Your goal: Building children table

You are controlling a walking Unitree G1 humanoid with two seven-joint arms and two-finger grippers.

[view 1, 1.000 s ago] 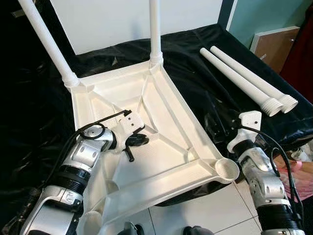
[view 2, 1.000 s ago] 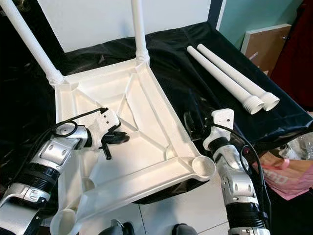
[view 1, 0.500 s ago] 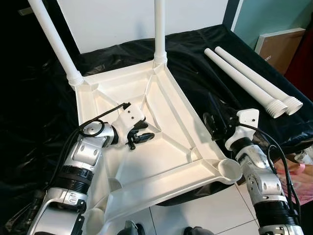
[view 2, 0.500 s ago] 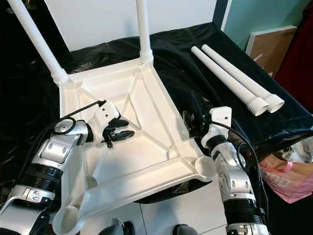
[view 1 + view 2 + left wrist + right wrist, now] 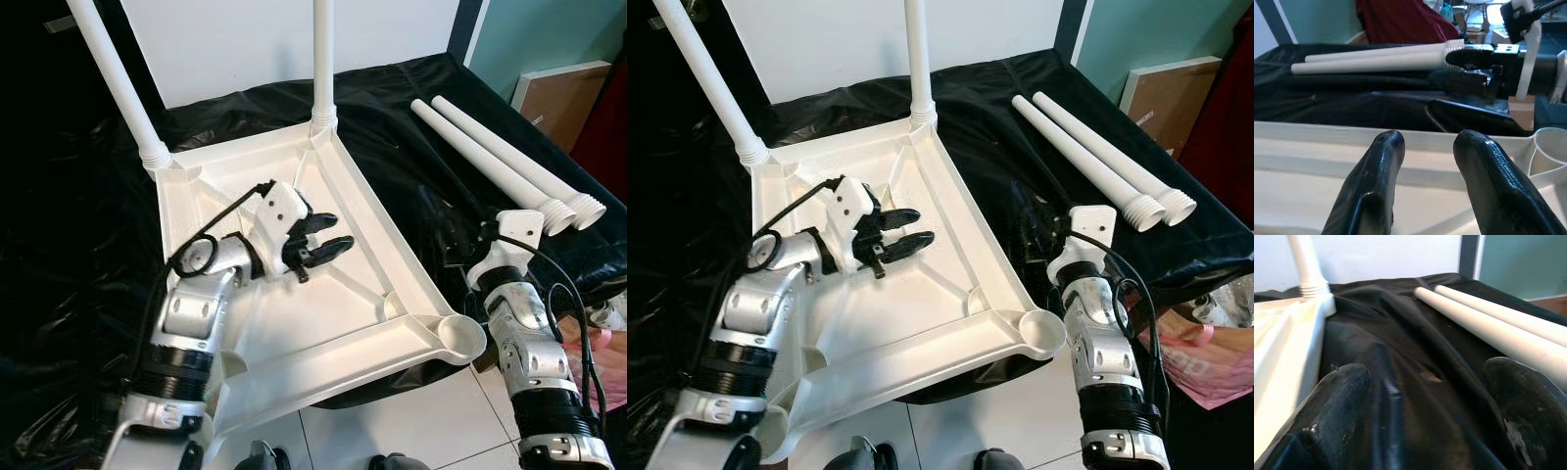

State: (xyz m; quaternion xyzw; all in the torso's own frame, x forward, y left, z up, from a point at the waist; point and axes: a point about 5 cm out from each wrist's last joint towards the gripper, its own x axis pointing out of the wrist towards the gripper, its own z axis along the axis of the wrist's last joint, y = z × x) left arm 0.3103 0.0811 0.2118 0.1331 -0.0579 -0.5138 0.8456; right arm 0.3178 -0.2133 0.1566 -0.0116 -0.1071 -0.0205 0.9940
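Note:
The white table top (image 5: pixel 294 323) lies upside down on black cloth. Two white legs stand screwed into its far corners, one at the left (image 5: pixel 118 83) and one at the right (image 5: pixel 323 59). Two loose legs (image 5: pixel 485 162) (image 5: pixel 514 157) lie side by side on the cloth to the right. The near right socket (image 5: pixel 458 340) is empty. My left gripper (image 5: pixel 339 230) hovers open over the ribbed underside, its fingers (image 5: pixel 1381 161) pointing at the right rim. My right gripper (image 5: pixel 1430 382) is open low over the cloth, between the table's right rim and the loose legs.
A white panel (image 5: pixel 225 39) stands behind the table. A brown board (image 5: pixel 558 93) leans at the back right. A pink bag (image 5: pixel 1205 352) sits on the tiled floor (image 5: pixel 392 421) near my right arm. The cloth's front edge hangs just below the table.
My left gripper has lifted and swung from pointing down at the underside to pointing right toward the rim. My right gripper has drawn a little away from the table's rim.

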